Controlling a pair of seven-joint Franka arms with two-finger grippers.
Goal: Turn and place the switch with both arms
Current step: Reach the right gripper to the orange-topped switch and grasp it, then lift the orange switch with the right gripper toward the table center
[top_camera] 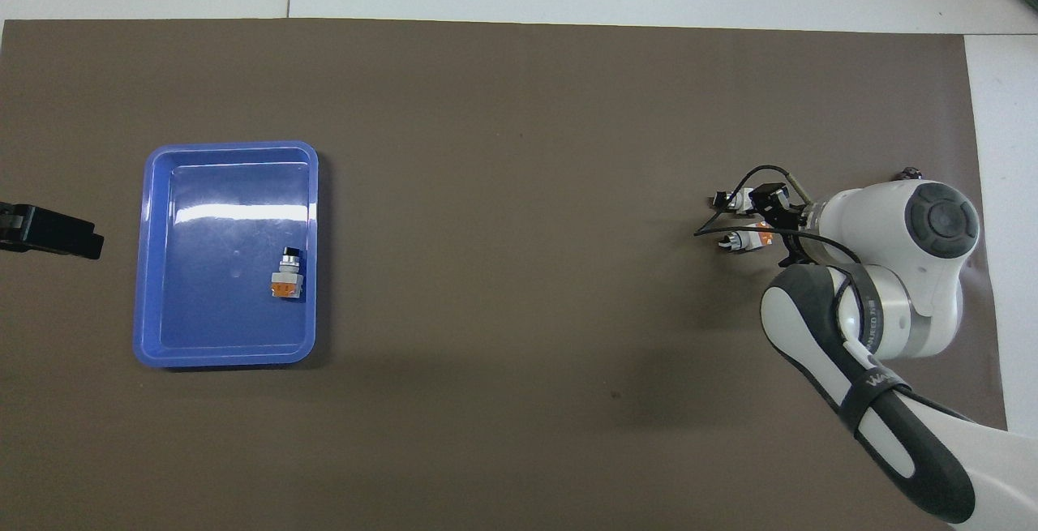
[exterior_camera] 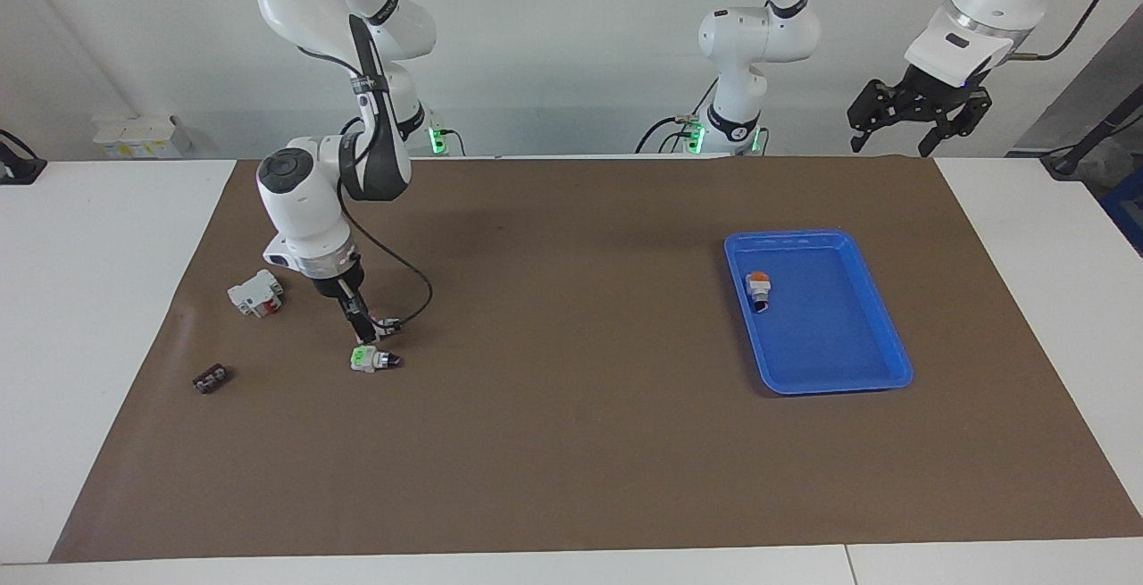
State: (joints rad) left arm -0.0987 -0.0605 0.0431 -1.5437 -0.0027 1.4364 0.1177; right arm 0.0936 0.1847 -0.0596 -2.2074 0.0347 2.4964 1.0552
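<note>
the right gripper [exterior_camera: 364, 331] is open over the switch [top_camera: 748, 237] just above the brown mat [exterior_camera: 571, 442], beside the green-ended switch [exterior_camera: 369, 359], while the left gripper [exterior_camera: 920, 113] waits spread open, raised near the blue tray [exterior_camera: 880, 317]; no writing legible.

Two glossy white jointed arms [exterior_camera: 308, 201], dark grey elbow bands, silver wrist rings, looping black cables.

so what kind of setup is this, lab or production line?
Looks like a robotics lab bench, not a line: two Franka arms, right gripper down at loose switches on a brown mat, left gripper waiting raised, and a blue tray.
</note>
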